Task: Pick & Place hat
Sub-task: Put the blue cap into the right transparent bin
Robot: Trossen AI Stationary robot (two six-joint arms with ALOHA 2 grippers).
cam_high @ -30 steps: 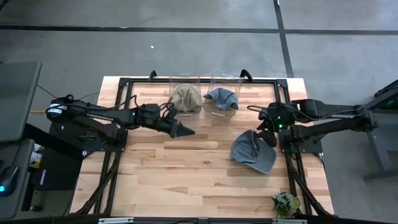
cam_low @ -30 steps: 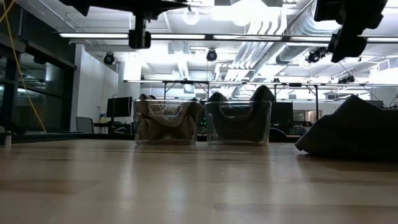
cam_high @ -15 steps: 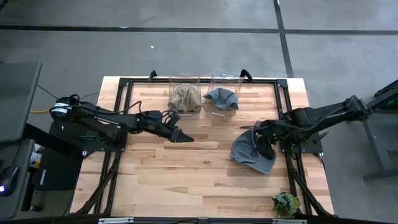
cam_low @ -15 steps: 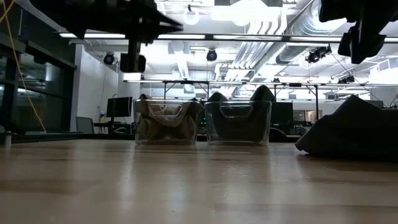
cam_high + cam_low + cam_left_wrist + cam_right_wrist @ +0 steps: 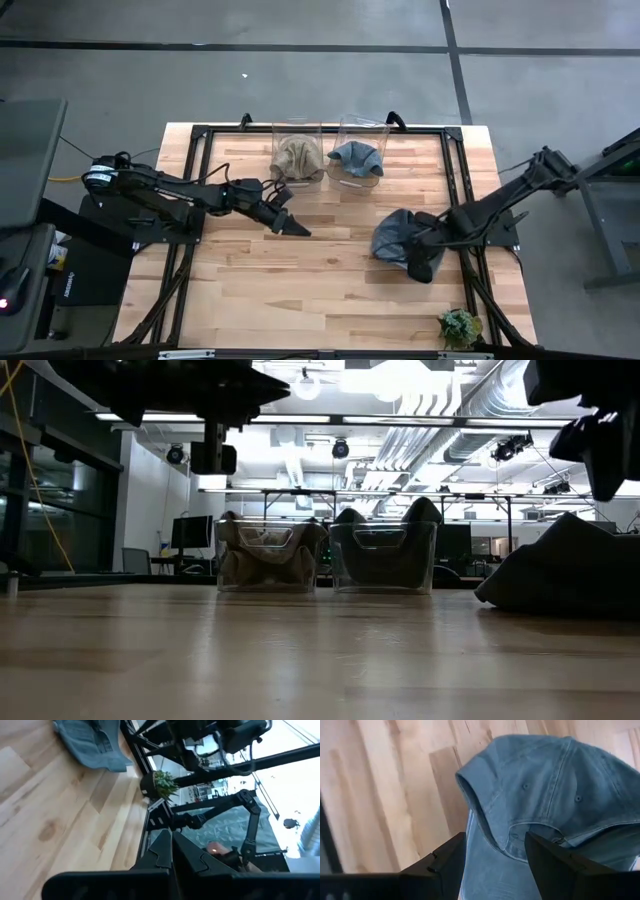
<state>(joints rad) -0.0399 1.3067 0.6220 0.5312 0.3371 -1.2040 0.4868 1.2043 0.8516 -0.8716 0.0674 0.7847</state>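
A blue-grey hat (image 5: 393, 236) lies crumpled on the wooden table, right of centre. It also shows in the low view (image 5: 565, 570) and in the left wrist view (image 5: 92, 745). My right gripper (image 5: 424, 262) hangs open above the hat's near side, pointing steeply down. In the right wrist view its two fingers stand apart (image 5: 495, 865) over the hat's back opening (image 5: 535, 832) without touching it. My left gripper (image 5: 300, 231) is shut and empty, held above the table's middle, its fingers pressed together (image 5: 171, 851).
Two clear bins stand at the far edge: the left bin (image 5: 297, 132) holds a tan hat (image 5: 297, 158), the right bin (image 5: 360, 130) a blue hat (image 5: 356, 156). A small potted plant (image 5: 460, 327) sits at the near right corner. A black frame (image 5: 200, 200) borders the table.
My right gripper has swung from over the hat's far right part toward the near edge and down, and now hangs over the hat, still open. My left gripper has sunk a little and stays shut. The hat has not moved.
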